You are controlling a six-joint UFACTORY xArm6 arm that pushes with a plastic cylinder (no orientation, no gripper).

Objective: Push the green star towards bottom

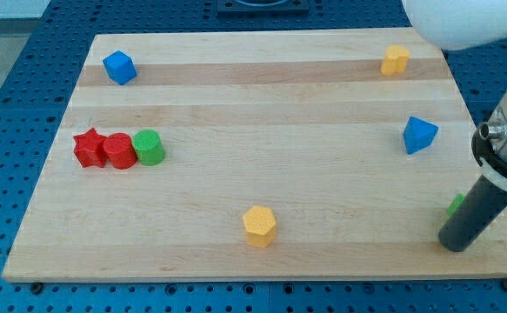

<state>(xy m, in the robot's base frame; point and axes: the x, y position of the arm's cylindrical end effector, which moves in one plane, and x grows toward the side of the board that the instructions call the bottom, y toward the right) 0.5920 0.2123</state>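
Only a small green sliver of the green star [454, 205] shows at the view's right, near the board's right edge; the rest is hidden behind my dark rod. My tip [455, 244] rests on the board just below that sliver, toward the view's bottom right. The rod rises up and to the right from the tip, crossing over the star. I cannot tell whether the tip touches the star.
A blue block [419, 134] lies above the star. A yellow block [396, 60] sits at top right and a blue cube [119, 67] at top left. A red star [89, 147], red cylinder [119, 150] and green cylinder [149, 147] form a row at left. A yellow hexagon [259, 225] is at bottom centre.
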